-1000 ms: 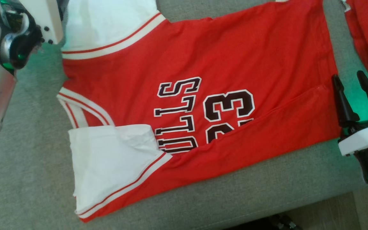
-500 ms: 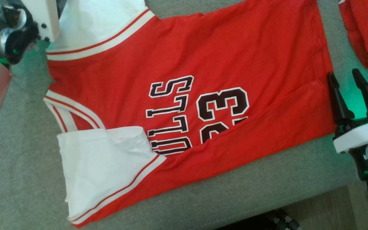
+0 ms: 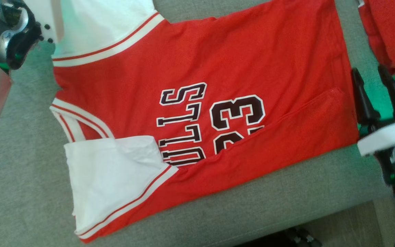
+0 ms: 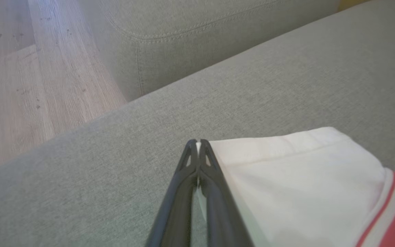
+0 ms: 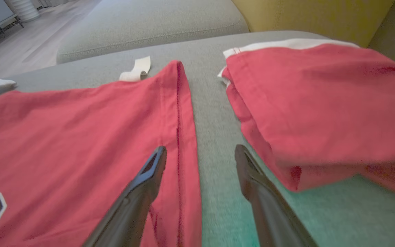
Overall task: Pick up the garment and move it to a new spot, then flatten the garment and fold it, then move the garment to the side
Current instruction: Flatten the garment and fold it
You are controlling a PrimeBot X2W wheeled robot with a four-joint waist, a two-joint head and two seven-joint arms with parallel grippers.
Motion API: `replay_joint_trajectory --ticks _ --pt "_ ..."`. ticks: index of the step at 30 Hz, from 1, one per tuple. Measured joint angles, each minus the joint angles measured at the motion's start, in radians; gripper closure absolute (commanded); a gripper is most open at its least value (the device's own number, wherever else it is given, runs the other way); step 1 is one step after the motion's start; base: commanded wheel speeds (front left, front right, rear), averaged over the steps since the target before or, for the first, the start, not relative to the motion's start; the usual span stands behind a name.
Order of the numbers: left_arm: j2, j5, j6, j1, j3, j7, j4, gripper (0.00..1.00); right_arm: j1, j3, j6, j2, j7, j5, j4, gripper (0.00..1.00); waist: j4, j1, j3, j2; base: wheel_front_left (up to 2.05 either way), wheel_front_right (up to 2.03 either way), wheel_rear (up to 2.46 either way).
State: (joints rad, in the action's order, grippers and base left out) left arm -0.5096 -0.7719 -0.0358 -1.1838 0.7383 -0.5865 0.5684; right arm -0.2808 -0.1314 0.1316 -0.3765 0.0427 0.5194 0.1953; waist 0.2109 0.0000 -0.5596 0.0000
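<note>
Garment (image 3: 197, 55): red jersey w/ white sleeves, black "23" & lettering, spread near-flat on the grey sofa seat (image 3: 252, 206), near long edge folded up over part of the print. Hem end lies toward the robot's right, collar & sleeves toward its left.

Left claw (image 4: 197, 142) is pinched tight on the corner of the far white sleeve (image 4: 303, 171); a sliver of white cloth shows btwn the fingers. Right claw (image 5: 200, 149) is spread wide, holding nothing. One finger is over the hem, the other over bare seat just beside it; can't tell if either touches.

Second red garment (image 5: 314, 103), folded, lies on the same seat to the right, w/ a strip of grey btwn it & the hem. Small white strip (image 5: 135, 70) sits at the hem's far corner.

Seat is grey woven fabric. Another grey cushion block (image 4: 183, 27) stands beyond it, and a yellow cushion (image 5: 303, 13) is behind the folded piece. Pale wood floor (image 4: 29, 85) alongside.
</note>
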Motion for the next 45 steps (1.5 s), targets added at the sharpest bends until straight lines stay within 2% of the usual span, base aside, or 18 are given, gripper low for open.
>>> replay_joint_trajectory --ticks 6,10,14,20,26,27,29,30,31,32,33,38,45 --pt "0.016 0.016 -0.018 0.003 0.006 0.088 -0.039 1.0 -0.127 -0.022 0.0 -0.014 -0.111 0.019 0.018 0.0 -0.031 0.0 0.04 0.0 0.0 0.0 0.0" --pt "0.025 0.029 -0.026 0.004 0.012 0.123 -0.069 1.0 -0.248 -0.054 0.0 -0.014 -0.219 0.059 0.09 0.0 -0.065 -0.0001 0.063 0.0 0.0 0.0 0.0" --pt "0.03 0.038 -0.027 0.004 0.024 0.135 -0.104 1.0 -0.36 -0.085 0.0 -0.017 -0.278 0.089 0.196 0.0 -0.1 -0.0001 0.072 0.0001 0.0 0.0 0.0" --pt "0.052 0.043 -0.028 0.002 0.039 0.149 -0.151 1.0 -0.489 -0.1 0.0 -0.044 -0.3 0.095 0.389 0.0 -0.152 0.0 0.051 0.0 0.0 0.0 0.0" --pt "0.051 0.044 -0.028 0.002 0.042 0.16 -0.151 1.0 -0.543 -0.14 0.0 -0.038 -0.298 0.109 0.471 0.0 -0.167 0.0 0.044 0.0 0.0 0.0 0.0" --pt "0.051 0.044 -0.028 0.002 0.043 0.164 -0.151 1.0 -0.549 -0.149 0.0 -0.038 -0.296 0.112 0.482 0.03 -0.168 0.0 0.044 0.0 0.0 0.0 0.0" --pt "0.051 0.044 -0.034 0.002 0.045 0.166 -0.15 1.0 -0.557 -0.164 0.0 -0.038 -0.288 0.119 0.494 0.2 -0.17 0.0 0.046 0.0 0.0 0.0 0.0" --pt "0.051 0.044 -0.035 0.002 0.046 0.167 -0.149 1.0 -0.561 -0.172 0.0 -0.038 -0.287 0.123 0.499 0.35 -0.17 0.0 0.047 0.0 0.0 0.0 0.0" --pt "0.051 0.047 -0.035 0.002 0.047 0.167 -0.147 1.0 -0.566 -0.182 0.0 -0.039 -0.28 0.126 0.505 0.56 -0.171 0.0 0.048 0.0 0.0 0.0 0.0" --pt "0.051 0.053 -0.035 0.002 0.05 0.173 -0.144 1.0 -0.571 -0.189 0.0 -0.04 -0.277 0.129 0.509 0.73 -0.172 0.0 0.05 0.0 0.0 0.0 0.0" --pt "0.051 0.056 -0.035 0.002 0.052 0.177 -0.143 1.0 -0.575 -0.197 0.0 -0.042 -0.271 0.132 0.512 0.98 -0.172 0.0 0.051 0.0 0.0 0.0 0.0" --pt "0.049 0.091 -0.036 0.0 0.07 0.223 -0.121 1.0 -0.593 -0.221 0.0 -0.053 -0.233 0.147 0.528 1.0 -0.174 0.0 0.06 0.0 0.0 0.0 0.0" --pt "0.04 0.143 -0.045 -0.025 0.069 0.356 -0.061 1.0 -0.638 -0.226 0.0 -0.083 -0.148 0.164 0.536 1.0 -0.173 0.0 0.075 0.0 0.0 0.0 0.0"
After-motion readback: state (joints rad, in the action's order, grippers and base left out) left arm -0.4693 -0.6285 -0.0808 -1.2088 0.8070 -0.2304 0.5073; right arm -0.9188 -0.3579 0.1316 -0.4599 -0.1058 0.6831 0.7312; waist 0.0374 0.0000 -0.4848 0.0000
